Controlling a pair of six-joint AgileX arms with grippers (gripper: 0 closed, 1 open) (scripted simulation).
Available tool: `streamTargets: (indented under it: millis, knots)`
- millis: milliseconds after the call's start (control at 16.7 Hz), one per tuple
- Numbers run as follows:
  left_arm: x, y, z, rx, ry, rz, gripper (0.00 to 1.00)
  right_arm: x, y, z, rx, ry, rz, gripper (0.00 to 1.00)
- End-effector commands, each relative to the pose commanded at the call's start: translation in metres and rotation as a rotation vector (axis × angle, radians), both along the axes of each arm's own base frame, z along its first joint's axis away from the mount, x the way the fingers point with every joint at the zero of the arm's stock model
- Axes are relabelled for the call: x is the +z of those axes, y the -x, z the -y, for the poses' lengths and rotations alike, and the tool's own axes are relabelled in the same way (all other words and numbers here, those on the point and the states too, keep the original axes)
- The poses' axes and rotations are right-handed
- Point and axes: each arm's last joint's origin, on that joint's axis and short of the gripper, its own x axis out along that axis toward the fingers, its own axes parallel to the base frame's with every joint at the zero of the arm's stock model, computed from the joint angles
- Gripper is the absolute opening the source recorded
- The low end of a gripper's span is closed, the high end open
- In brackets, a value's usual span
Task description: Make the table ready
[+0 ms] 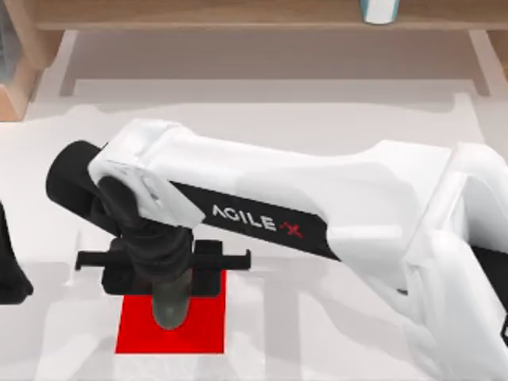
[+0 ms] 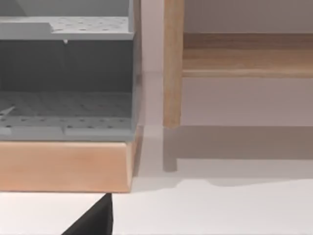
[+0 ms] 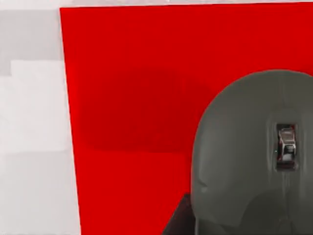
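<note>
The right arm reaches across the large flat white surface (image 1: 317,119) toward the 7 o'clock region of the top view, and its right pincer (image 1: 169,298) hangs over the small red rectangular mat (image 1: 202,329), which lies flat on the surface near the 6 o'clock edge. In the pincer is a dark grey rounded computer mouse (image 3: 244,156) with a small scroll wheel; the fingers appear closed around its rear part, and the mouse body sits above the mat. A soft shadow on the red mat suggests that the mouse is not yet resting on it, though I cannot tell the gap for sure. The left pincer (image 1: 12,270) is parked at the 9 o'clock edge; whether it is wide or narrow cannot be told. At 12 o'clock stands a light-brown wooden shelf (image 1: 238,14). In my judgement the task is well advanced: the mouse is carried over the mat, and what is left is to lower it, release and withdraw.
</note>
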Motion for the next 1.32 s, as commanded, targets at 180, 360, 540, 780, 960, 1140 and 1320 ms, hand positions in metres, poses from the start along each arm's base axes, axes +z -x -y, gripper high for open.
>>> streamTargets:
  millis: [180,360,540,780,960,1140,1320]
  knots:
    - [0.0,0.0,0.0,0.0,0.0,0.0,1.0,0.0,0.0,0.0,0.0,0.0,0.0,0.3]
    - [0.0,0.0,0.0,0.0,0.0,0.0,1.0,0.0,0.0,0.0,0.0,0.0,0.0,0.53]
    - [0.0,0.0,0.0,0.0,0.0,0.0,1.0,0.0,0.0,0.0,0.0,0.0,0.0,0.75]
    - [0.0,0.0,0.0,0.0,0.0,0.0,1.0,0.0,0.0,0.0,0.0,0.0,0.0,1.0]
    - [0.0,0.0,0.0,0.0,0.0,0.0,1.0,0.0,0.0,0.0,0.0,0.0,0.0,1.0]
    - [0.0,0.0,0.0,0.0,0.0,0.0,1.0,0.0,0.0,0.0,0.0,0.0,0.0,1.0]
    - [0.0,0.0,0.0,0.0,0.0,0.0,1.0,0.0002,-0.0012,0.0007,-0.003,0.0,0.0,1.0]
